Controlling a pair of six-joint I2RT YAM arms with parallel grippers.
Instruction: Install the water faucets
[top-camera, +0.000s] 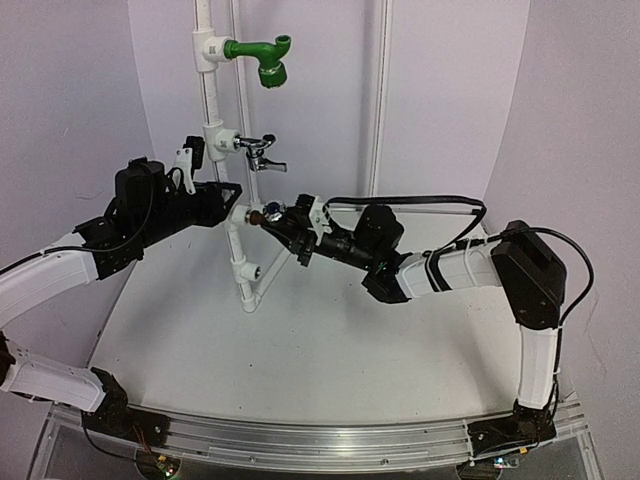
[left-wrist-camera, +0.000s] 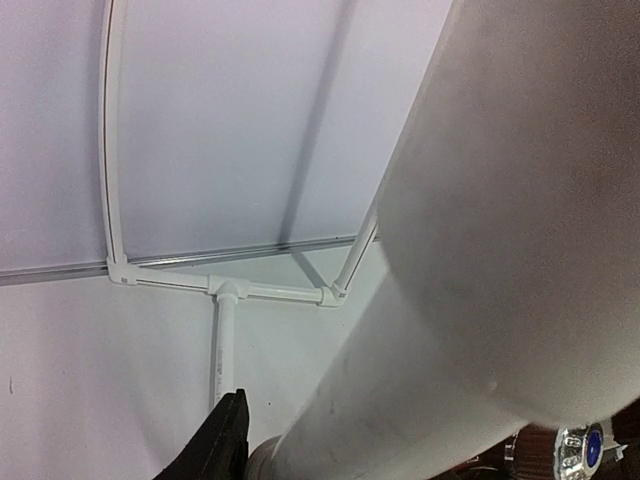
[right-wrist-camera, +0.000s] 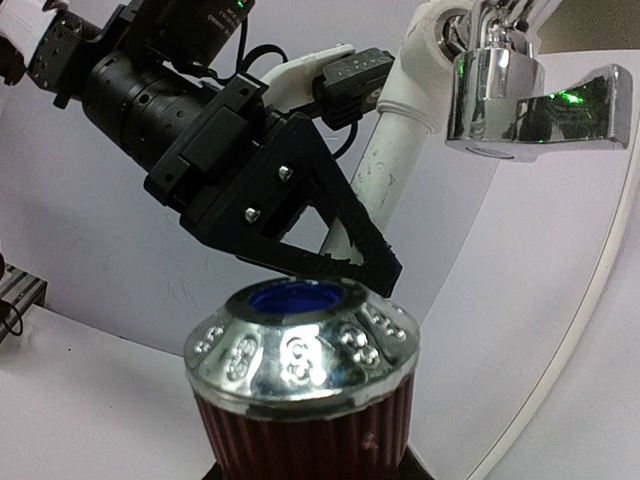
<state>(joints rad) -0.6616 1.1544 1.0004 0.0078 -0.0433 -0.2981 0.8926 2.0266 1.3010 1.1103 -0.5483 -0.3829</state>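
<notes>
Top camera looks down from the table's (top-camera: 330, 360) near edge, pipe stand (top-camera: 211, 100) toward eleven o'clock. Left wrist camera hugs a blurred white pipe (left-wrist-camera: 480, 250), probably that stand. Right wrist camera, close over the brown faucet (right-wrist-camera: 300, 400), shares the chrome faucet (right-wrist-camera: 520, 90), at one o'clock, with the top view.

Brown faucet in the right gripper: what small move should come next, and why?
Probably twist the right gripper to thread the brown faucet into the lower tee. Its end appears to sit at that tee, the left gripper braces the pipe, and the chrome faucet is already mounted above.
</notes>
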